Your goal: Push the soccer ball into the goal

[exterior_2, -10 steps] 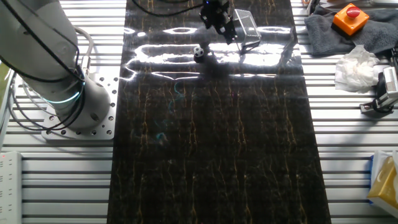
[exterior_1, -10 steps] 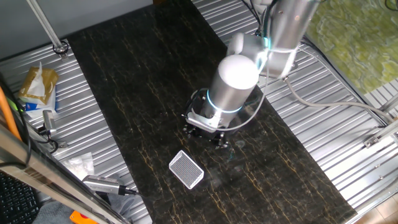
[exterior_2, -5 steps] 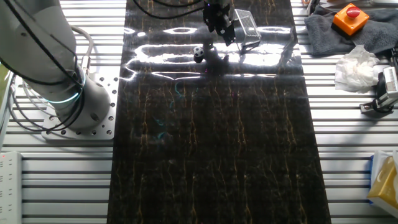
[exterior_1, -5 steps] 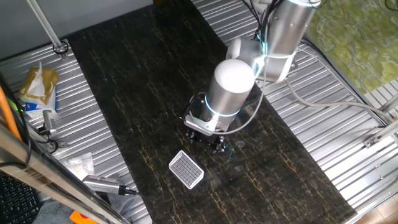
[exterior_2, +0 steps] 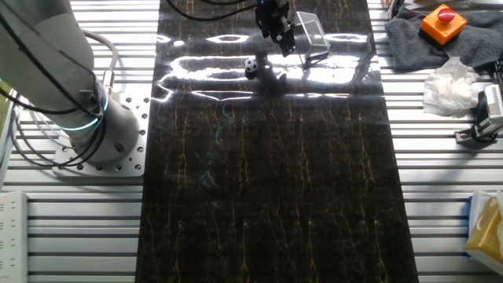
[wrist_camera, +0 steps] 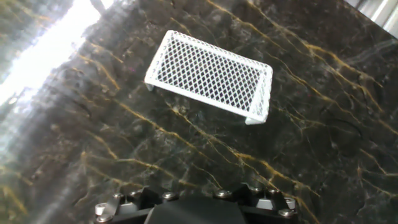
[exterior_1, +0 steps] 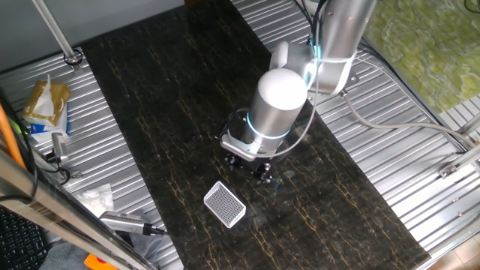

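Soccer ball, tiny, white with black patches [exterior_2: 251, 67], sits beside my claw [exterior_2: 275, 27], grip state unclear; I'd sweep low toward the white-framed mesh goal [wrist_camera: 211, 76].

The goal [exterior_2: 311, 33] stands on the dark mat [exterior_2: 267, 173] near its far end from the arm's base [exterior_2: 102, 134], close to one long edge. The gripper [exterior_2: 275, 23] hangs just beside it, between goal and soccer ball [exterior_2: 251, 67]. The ball lies apart from the goal, nearer the mat's middle line. Paper scraps [exterior_2: 448, 86] sit off the mat on the table [exterior_2: 440, 196].
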You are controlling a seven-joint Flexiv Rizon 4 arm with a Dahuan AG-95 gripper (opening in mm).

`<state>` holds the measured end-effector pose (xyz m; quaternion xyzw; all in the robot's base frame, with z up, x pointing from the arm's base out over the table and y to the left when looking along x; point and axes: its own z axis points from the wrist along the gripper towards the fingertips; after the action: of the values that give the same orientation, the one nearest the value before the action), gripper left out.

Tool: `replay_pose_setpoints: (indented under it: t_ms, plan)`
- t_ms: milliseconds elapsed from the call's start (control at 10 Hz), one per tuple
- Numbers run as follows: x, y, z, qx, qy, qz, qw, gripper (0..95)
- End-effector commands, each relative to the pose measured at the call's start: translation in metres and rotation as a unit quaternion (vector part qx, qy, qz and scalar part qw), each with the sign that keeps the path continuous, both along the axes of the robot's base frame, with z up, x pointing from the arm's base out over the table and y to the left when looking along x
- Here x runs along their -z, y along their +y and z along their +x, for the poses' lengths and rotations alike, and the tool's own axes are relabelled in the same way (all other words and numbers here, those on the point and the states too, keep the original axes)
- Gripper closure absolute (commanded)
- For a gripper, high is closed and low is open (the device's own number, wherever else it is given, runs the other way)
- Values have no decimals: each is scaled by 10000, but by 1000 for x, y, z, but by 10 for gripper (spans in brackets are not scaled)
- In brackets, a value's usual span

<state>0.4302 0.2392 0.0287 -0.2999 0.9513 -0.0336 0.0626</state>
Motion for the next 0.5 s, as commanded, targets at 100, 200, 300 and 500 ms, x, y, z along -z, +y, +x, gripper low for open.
replay_pose_setpoints:
  t_ms: [100,200,300,500]
  plan:
    - [-5,-1,1,70,23,4,10000,190]
    - [-5,-2,3,128,31,7,9999,190]
    - [-6,-2,4,161,37,13,9999,190]
    - [-6,-2,6,256,49,28,9997,190]
